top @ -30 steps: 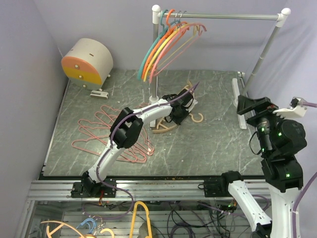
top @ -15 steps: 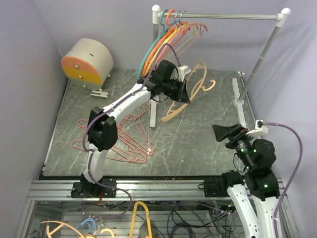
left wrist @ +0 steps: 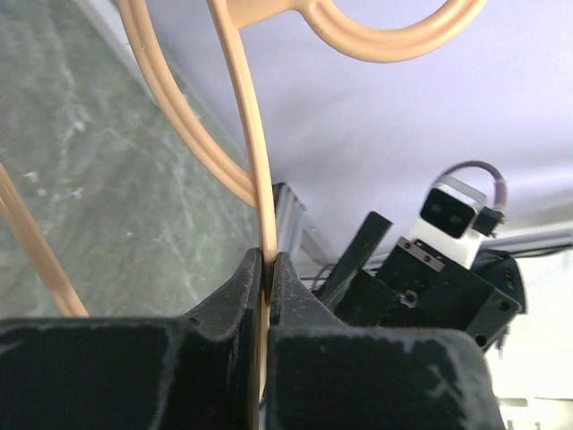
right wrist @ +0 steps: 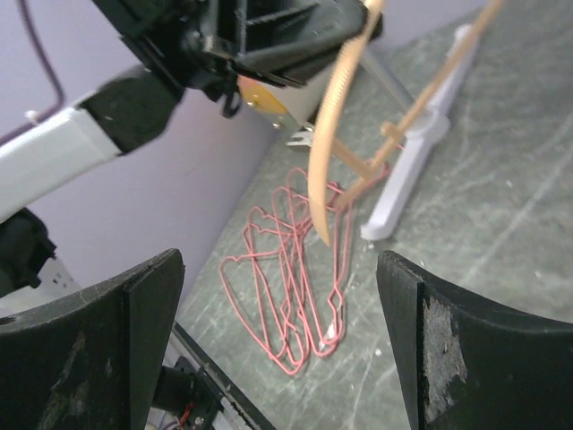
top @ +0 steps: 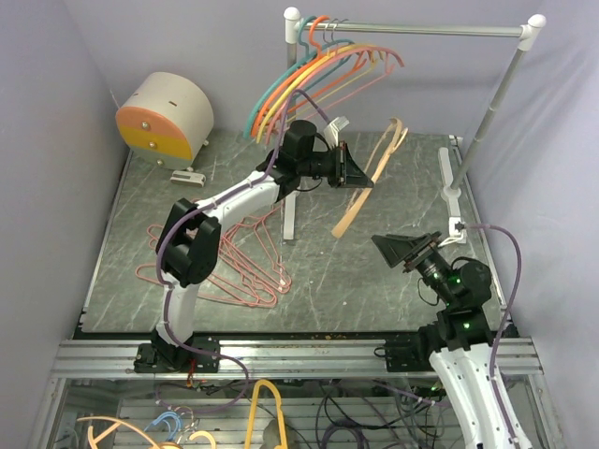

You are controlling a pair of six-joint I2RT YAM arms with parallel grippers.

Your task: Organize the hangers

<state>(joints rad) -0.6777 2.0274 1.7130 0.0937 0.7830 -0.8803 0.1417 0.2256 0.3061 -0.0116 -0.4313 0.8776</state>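
Two sets of fingers are in view, and you can read both of them clearly. Your left fingers [left wrist: 235,309] are pressed together on the thin bar of the peach hanger [left wrist: 240,134], and nothing except this bar is between them. From above, you see that this hanger is held in the air and tilted. It is well above the tabletop [top: 337,281], and its upper end is near the coloured hangers [top: 299,79].

These coloured hangers, in teal, orange, yellow and pink, hang close together at the left end of the rail [top: 430,31]. The peach hanger is not on the rail.

Your right fingers [top: 404,249] are spread wide and hold nothing. They are well above the tabletop, right of the middle, apart from the peach hanger, and they point towards it.

On the left part of the tabletop, the pink wire hangers [top: 248,281] lie flat in a loose pile, one over the other. A round drum [top: 164,117] with an orange and yellow face sits in the far left corner.
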